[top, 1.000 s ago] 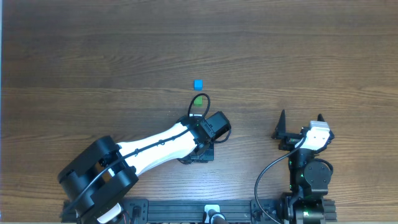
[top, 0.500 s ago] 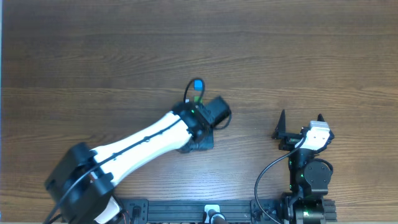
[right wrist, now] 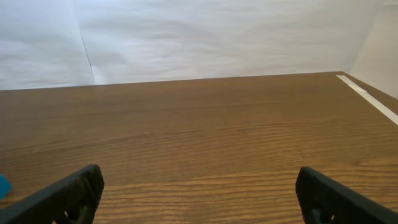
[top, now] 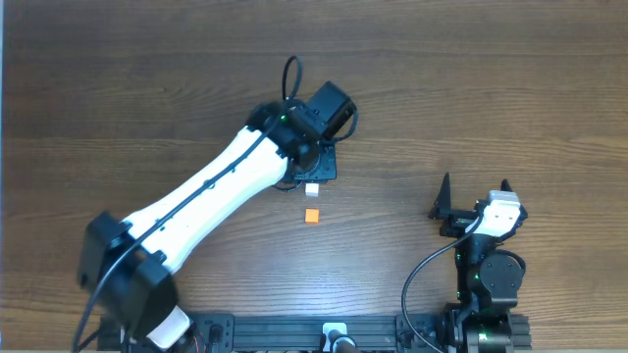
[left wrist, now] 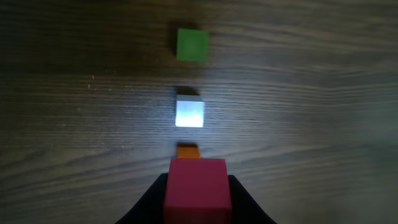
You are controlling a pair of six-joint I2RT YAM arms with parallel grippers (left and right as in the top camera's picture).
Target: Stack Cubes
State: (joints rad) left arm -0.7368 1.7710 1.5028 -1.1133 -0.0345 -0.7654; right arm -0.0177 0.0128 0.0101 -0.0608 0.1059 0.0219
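The left gripper [left wrist: 197, 182] was pinching a small red cube [left wrist: 197, 191], fingers pressed on its two sides and held above the table. In the left wrist view it hung at bottom centre. A small orange cube [left wrist: 188, 150] sat just above it in frame, then a glossy white cube [left wrist: 189, 113], then a green cube [left wrist: 191, 45] near the top, all three in a rough line but apart.

Risks, as I judged them:
- The cubes are small, so an off-centre release would prob. tip the red one off whichever cube it lands on.
- The neighbours lie close, so the fingers could knock one on the way down.
- Which cube it hung over I couldn't tell.

In the top view the white cube [top: 312, 189] and orange cube [top: 311, 217] lay centre frame, w/ the right gripper [top: 471, 199] lower right, spread wide and holding nothing.

The surface was a dark wood-grain table top [top: 510, 78]. The right wrist view showed a white wall [right wrist: 205, 37] behind it, a pale tape strip [right wrist: 368, 95] at the right edge and a blue sliver [right wrist: 2, 185] at the left edge, likely another cube.
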